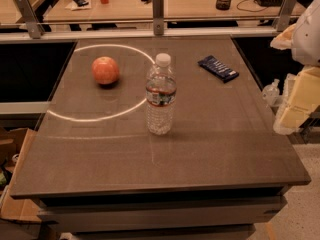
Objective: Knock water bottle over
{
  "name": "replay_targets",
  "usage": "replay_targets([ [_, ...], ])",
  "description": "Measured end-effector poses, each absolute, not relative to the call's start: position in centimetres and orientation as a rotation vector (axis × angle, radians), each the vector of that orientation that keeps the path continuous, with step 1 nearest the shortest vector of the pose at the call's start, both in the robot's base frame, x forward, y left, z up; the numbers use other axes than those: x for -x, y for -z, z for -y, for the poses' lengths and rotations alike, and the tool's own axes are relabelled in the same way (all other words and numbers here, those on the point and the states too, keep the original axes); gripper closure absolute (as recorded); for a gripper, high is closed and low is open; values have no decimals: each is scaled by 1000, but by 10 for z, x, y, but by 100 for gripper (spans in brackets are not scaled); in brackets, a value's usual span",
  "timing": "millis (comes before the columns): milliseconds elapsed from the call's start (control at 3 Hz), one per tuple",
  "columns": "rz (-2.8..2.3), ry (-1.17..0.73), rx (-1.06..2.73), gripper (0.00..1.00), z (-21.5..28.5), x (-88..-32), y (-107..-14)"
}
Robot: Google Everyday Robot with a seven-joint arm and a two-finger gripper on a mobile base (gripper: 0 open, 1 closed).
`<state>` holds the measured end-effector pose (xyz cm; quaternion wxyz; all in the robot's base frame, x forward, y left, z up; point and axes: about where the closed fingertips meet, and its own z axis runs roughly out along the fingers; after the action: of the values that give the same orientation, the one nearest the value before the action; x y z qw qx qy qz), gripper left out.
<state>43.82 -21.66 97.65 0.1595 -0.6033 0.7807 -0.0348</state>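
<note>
The water bottle [160, 95] stands upright near the middle of the brown table [225, 149]. It is clear ribbed plastic with a white cap and a dark label band with a red stripe. My gripper [296, 104] shows as pale cream blocks at the right edge of the view, beyond the table's right edge, well to the right of the bottle and apart from it. A white part of the arm [309, 31] is above it.
A red apple [105, 70] sits left of the bottle at the back. A dark blue snack bar [218, 68] lies at the back right. A small clear pump bottle [271, 91] stands off the table's right side. A railing [158, 14] and desks lie behind.
</note>
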Motion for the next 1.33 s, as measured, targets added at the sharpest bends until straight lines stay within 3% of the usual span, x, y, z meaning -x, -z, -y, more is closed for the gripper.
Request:
replay_targets([
  [667,-2237,71,1681,0,218,-439,-979],
  [1333,-2171,-138,1264,0,252,-443,-975],
])
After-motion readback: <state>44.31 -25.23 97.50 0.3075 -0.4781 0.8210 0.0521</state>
